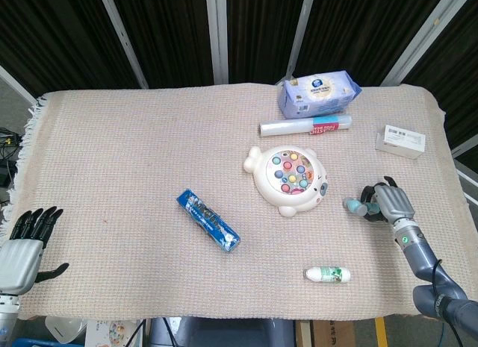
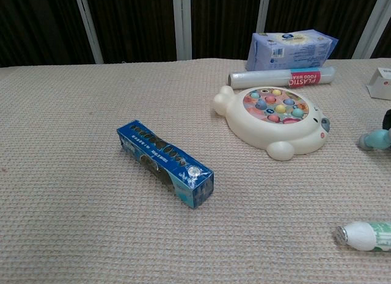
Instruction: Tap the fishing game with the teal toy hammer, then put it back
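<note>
The white fishing game (image 1: 289, 180) with coloured fish sits right of the mat's middle, also in the chest view (image 2: 272, 121). The teal toy hammer (image 1: 354, 206) lies low on the mat to its right, its head pointing at the game; the chest view shows the hammer's head (image 2: 376, 139) resting on the mat at the right edge. My right hand (image 1: 390, 203) grips the hammer's handle, fingers wrapped round it. My left hand (image 1: 22, 246) hangs off the table's front left corner, fingers apart, holding nothing.
A blue box (image 1: 208, 220) lies left of the game. A white bottle (image 1: 327, 274) lies near the front edge. Behind the game are a plastic wrap roll (image 1: 305, 126) and a tissue pack (image 1: 319, 92). A small white box (image 1: 401, 141) sits far right.
</note>
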Controlling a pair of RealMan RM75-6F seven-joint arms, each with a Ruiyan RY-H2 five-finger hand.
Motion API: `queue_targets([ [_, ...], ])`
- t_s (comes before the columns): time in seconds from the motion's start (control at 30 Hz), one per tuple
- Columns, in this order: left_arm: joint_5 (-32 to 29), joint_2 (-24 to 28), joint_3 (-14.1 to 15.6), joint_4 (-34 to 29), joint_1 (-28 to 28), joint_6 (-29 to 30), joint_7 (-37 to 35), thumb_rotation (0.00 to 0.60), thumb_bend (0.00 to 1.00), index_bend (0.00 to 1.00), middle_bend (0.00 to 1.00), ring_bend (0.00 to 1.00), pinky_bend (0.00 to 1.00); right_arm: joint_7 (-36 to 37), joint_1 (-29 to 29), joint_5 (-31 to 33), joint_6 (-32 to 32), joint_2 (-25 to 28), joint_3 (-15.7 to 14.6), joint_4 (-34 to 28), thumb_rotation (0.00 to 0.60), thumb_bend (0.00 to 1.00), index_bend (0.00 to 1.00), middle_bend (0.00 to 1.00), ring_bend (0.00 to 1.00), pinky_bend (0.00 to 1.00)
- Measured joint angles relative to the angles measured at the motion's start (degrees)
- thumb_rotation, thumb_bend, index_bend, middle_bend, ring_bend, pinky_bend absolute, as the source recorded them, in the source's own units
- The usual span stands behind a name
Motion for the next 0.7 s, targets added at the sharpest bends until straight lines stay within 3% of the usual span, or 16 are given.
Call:
queue_targets([
  [0.43,-0.37,-0.24,-0.08,0.03,-0.18,-0.52,0.15,0.6,0.08,0.03,0.03,0.0,0.0,-1.01,1.39,1.53,-4.34,2.28,1.09,-1.89,0.6,0.35,0.34,0.38,0.15,0.0],
  [0.7,-0.6,-0.38,-0.15,0.41,-0.24,-0.7,-0.24,0.6,0.08,0.03,0.03,0.0,0.0,-4.43,2.52,4.23,-6.57,3.55,1.85,-3.51,0.6,0.35,0.32,0.36,0.14,0.0],
])
